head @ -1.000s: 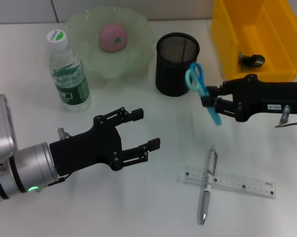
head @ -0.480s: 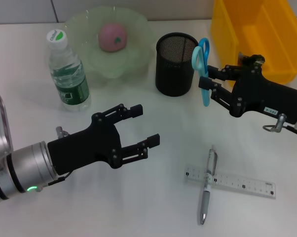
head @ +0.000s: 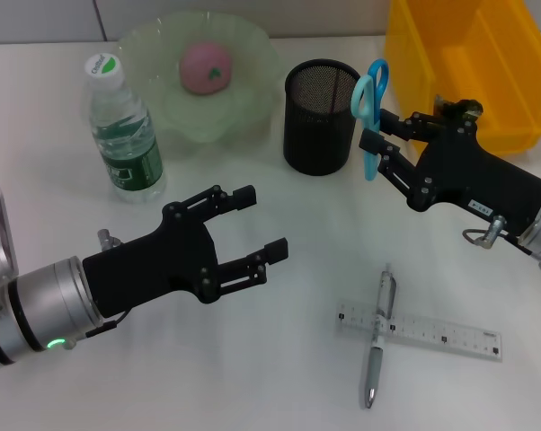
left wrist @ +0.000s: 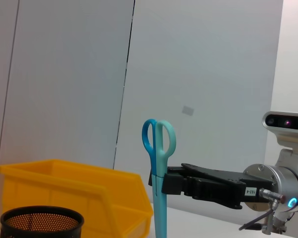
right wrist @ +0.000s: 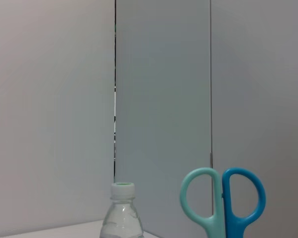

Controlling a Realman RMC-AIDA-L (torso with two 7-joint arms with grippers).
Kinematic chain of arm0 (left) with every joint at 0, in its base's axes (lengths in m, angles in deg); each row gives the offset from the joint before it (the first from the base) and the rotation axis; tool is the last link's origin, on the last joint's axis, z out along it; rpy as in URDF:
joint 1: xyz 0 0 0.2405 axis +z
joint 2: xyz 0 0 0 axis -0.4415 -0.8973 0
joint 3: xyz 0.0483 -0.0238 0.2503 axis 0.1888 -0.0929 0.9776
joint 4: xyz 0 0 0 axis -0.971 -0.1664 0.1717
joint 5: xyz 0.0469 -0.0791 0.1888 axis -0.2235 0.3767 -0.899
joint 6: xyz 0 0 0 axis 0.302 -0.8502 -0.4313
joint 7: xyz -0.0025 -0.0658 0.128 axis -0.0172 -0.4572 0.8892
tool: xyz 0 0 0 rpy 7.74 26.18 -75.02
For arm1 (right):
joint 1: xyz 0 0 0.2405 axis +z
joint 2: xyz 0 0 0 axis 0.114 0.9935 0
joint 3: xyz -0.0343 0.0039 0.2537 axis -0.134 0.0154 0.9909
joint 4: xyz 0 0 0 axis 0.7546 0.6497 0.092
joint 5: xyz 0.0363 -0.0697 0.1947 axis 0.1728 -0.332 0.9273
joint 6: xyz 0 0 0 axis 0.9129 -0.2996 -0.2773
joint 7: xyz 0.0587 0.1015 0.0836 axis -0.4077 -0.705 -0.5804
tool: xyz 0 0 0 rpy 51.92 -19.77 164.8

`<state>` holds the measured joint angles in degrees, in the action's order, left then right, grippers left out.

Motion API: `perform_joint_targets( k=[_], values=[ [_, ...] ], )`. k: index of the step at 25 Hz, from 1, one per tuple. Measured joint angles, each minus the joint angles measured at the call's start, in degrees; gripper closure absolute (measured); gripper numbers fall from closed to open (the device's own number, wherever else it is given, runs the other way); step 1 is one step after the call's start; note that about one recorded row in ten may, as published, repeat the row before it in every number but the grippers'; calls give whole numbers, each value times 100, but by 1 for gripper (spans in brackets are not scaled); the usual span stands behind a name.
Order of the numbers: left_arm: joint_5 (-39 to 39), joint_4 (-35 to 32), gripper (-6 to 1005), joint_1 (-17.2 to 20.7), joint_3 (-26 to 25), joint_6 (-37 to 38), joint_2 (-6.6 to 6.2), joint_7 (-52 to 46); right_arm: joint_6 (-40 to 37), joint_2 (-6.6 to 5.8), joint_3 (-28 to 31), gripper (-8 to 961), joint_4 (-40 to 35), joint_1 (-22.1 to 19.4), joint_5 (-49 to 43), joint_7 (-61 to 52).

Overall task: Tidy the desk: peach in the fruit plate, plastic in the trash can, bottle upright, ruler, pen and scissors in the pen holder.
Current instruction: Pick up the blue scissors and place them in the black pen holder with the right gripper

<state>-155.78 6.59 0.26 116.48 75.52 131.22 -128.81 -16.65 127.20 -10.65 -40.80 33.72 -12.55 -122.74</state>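
Right pincer [head: 375,144] grips our blue scissors [head: 369,99] upright, just beside the mesh pen holder [head: 322,115]; left pincer [head: 260,224] hangs spread wide, well short of it.

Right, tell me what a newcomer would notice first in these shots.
The blue scissors, held upright, handles up, in the right hand beside the black mesh pen holder and not yet in it. Next, the left hand, open and empty, hovers above the table nearer the robot. A pen lies crossed over a clear ruler at the front right.
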Motion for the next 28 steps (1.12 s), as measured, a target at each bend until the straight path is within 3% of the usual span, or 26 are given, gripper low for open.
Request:
perform_joint_targets(
  k=[6, 20, 28],
  values=[
    [0, 0, 213, 1, 0, 6, 1, 0, -6, 3, -13, 730, -23, 7, 8, 229],
    [88, 63, 213, 17, 0, -4, 1, -57, -286, 25, 7, 730, 230, 103, 367, 4496],
    [158, 135, 214, 27, 0, -3, 1, -65, -257, 41, 63, 730, 418, 216, 385, 5573]
  ],
)
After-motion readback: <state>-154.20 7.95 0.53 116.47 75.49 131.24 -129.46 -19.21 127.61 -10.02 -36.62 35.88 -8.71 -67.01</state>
